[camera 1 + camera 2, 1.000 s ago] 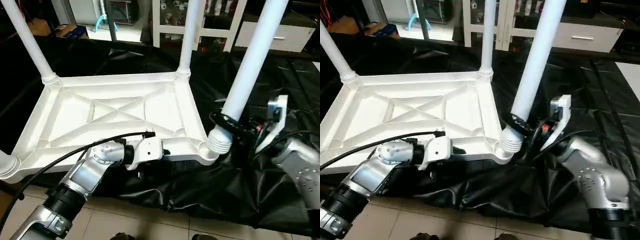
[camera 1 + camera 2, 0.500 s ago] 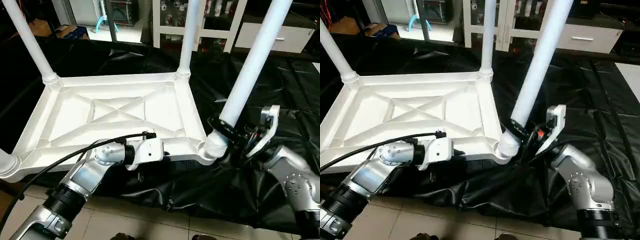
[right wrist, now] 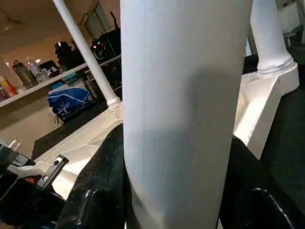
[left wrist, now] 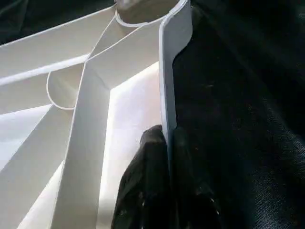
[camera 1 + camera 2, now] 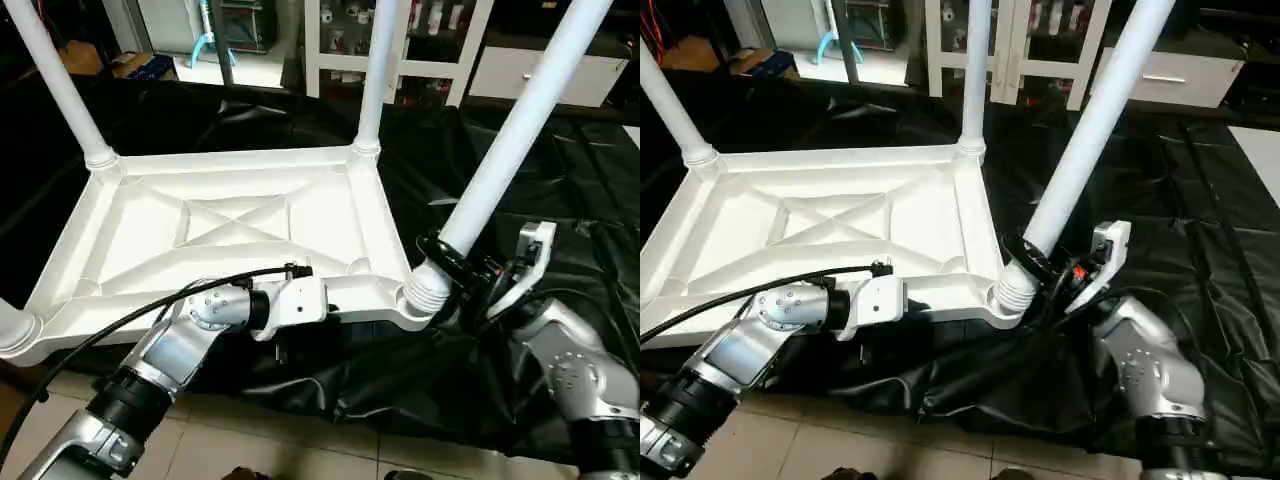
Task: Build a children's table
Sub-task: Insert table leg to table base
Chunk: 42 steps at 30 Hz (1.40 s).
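On the black sheet (image 5: 560, 150) that covers the work surface, the children's table (image 5: 230, 235) lies inverted, with its X-ribbed underside facing up and its legs pointing upward. The white top occupies the centre and left of the head views. A white glass-door cabinet (image 5: 400, 40) stands behind the sheet, and tiled floor (image 5: 330, 445) shows along the near edge.

Two far legs stand upright in their corner sockets: the far left leg (image 5: 55, 85) and the far right leg (image 5: 378, 70). The near left corner socket (image 5: 15, 335) sits at the picture edge. The near right leg (image 5: 520, 125) stands in the near right corner socket (image 5: 428, 290) and leans away from the top toward the robot's right; its ribbed collar meets the socket.

The right tool (image 5: 1040, 268) is at the base of that leaning leg, just above the collar. Its two black fingers (image 3: 102, 186) lie on opposite sides of the white tube, grasping the leg. The right wrist view looks along the tube, with the other legs and the rim behind it.

The left tool (image 4: 167, 157) is at the near rim (image 5: 365, 295) of the top, between the two near corners. Its fingers are clenched on the thin rim wall, one finger inside the top and one outside against the black sheet.

No readable writing or brand marks are visible.
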{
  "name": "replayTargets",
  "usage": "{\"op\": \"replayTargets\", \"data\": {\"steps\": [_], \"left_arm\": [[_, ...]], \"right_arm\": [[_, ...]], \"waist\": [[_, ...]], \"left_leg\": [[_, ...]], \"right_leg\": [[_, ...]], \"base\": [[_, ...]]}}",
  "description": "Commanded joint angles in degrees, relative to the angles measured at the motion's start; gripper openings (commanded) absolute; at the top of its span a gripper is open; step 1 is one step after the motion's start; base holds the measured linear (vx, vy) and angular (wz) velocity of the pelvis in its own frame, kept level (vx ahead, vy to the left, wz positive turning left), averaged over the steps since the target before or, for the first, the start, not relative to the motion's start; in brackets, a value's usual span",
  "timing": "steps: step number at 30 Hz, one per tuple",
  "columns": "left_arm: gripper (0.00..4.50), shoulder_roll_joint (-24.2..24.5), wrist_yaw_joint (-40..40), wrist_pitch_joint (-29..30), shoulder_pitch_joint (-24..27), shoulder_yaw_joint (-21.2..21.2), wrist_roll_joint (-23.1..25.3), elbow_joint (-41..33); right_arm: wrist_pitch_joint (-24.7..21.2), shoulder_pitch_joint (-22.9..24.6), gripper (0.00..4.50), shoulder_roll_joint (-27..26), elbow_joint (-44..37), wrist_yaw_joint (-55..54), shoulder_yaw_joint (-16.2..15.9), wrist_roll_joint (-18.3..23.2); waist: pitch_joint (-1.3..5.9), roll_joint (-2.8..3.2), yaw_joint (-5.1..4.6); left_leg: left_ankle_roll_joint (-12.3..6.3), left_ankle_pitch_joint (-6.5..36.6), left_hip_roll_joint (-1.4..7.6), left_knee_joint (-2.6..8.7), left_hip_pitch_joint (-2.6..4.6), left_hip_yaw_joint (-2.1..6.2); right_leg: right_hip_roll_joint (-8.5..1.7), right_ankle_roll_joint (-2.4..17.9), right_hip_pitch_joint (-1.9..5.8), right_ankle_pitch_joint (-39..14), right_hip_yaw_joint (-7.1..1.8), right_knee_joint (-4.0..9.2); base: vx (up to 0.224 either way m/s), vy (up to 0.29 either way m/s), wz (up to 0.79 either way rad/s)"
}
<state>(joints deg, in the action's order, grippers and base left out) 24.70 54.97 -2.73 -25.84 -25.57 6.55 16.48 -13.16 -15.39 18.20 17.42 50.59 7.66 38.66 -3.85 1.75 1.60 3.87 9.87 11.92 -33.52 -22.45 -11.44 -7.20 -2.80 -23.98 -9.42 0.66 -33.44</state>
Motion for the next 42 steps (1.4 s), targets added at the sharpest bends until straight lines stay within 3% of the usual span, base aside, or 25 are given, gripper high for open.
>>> {"op": "replayTargets", "data": {"steps": [1,6,9,11,15,19,26,30,33,36,42], "left_arm": [[0.00,1.15,0.42,1.63,1.57,-1.68,2.86,2.95],[0.00,1.07,0.18,1.52,1.43,-1.67,2.97,3.20],[0.00,1.10,0.07,1.69,1.48,-1.59,3.01,2.98],[0.00,1.10,0.07,1.69,1.48,-1.59,3.01,2.97],[0.00,1.31,-0.60,1.69,1.74,-1.33,3.33,3.07],[0.00,1.18,-0.92,1.66,1.72,-1.24,3.50,3.26],[0.00,1.09,-1.22,1.52,1.46,-1.39,3.65,3.69],[0.00,1.16,-1.34,1.50,1.29,-1.51,3.70,3.79],[0.00,1.07,-1.50,1.54,1.15,-1.52,3.90,3.88],[0.00,1.00,-1.57,1.55,1.05,-1.54,3.93,4.02],[0.00,0.93,-1.76,1.71,0.96,-1.79,3.88,4.07]], "right_arm": [[0.83,-0.29,1.84,-0.35,1.24,0.02,0.81,-0.85],[2.63,-0.29,1.84,-1.29,2.78,1.04,-0.24,-2.36],[4.99,0.73,1.84,-0.96,3.12,1.72,-1.10,-4.50],[4.99,0.73,1.84,-0.96,3.12,1.72,-1.10,-4.51],[12.53,5.76,1.84,0.34,-1.22,0.76,-0.61,-9.04],[18.39,9.34,1.84,-1.04,-2.73,-1.24,1.05,-11.27],[24.82,13.65,1.84,-3.00,-4.12,-3.39,1.40,-13.82],[27.10,15.52,1.84,-3.45,-4.04,-4.15,0.44,-15.62],[29.82,17.81,1.84,-2.50,-3.96,-2.78,-2.98,-19.27],[30.84,18.51,1.84,-1.82,-3.84,-2.22,-4.47,-20.97],[29.55,19.51,1.84,0.24,-4.32,1.18,-8.69,-23.14]], "waist": [[2.89,-0.40,-0.34],[2.96,-0.41,-0.33],[2.70,-0.69,-0.38],[2.63,-0.57,-0.38],[2.62,-0.78,-0.23],[2.62,-0.62,-0.01],[2.16,-0.44,-0.23],[2.09,-0.49,-0.26],[2.03,-0.57,-0.20],[1.99,-0.75,-0.33],[2.03,-0.88,-0.39]], "left_leg": [[-0.54,20.59,0.43,5.02,1.05,0.03],[-1.07,19.35,0.45,5.10,1.12,-0.07],[-0.92,20.64,0.51,5.26,1.08,-0.05],[-0.72,21.50,0.52,5.37,1.16,0.02],[-0.67,21.61,0.60,5.44,1.24,-0.01],[-1.46,19.97,0.61,5.41,1.22,-0.13],[-0.17,26.04,0.64,5.95,1.29,0.29],[-0.04,26.69,0.67,6.08,1.28,0.31],[0.03,26.62,0.69,6.06,1.27,0.24],[-0.16,26.99,0.63,6.23,1.06,0.35],[-0.12,27.64,0.70,6.35,1.21,0.44]], "right_leg": [[0.74,11.33,1.29,-16.80,0.02,4.10],[0.75,11.90,1.48,-14.88,0.06,4.03],[0.71,11.42,1.33,-17.16,0.02,4.30],[0.67,10.95,1.26,-18.62,-0.01,4.43],[0.70,9.80,1.12,-18.96,-0.16,4.65],[0.82,10.36,1.12,-16.08,-0.18,4.43],[0.80,8.28,0.72,-22.66,-0.24,5.08],[0.84,8.02,0.66,-22.09,-0.31,5.19],[0.82,7.83,0.57,-22.26,-0.35,5.34],[0.76,7.30,0.79,-23.32,-0.34,5.36],[0.82,6.69,0.73,-24.10,-0.36,5.62]], "base": [[0.000,0.000,0.00],[0.000,0.000,0.00],[0.000,0.000,0.00],[0.000,0.000,0.00],[0.000,0.000,0.00],[0.000,0.000,0.00],[0.000,0.000,0.00],[0.000,0.000,0.00],[0.000,0.000,0.00],[0.000,0.000,0.00],[0.000,0.000,0.00]]}}
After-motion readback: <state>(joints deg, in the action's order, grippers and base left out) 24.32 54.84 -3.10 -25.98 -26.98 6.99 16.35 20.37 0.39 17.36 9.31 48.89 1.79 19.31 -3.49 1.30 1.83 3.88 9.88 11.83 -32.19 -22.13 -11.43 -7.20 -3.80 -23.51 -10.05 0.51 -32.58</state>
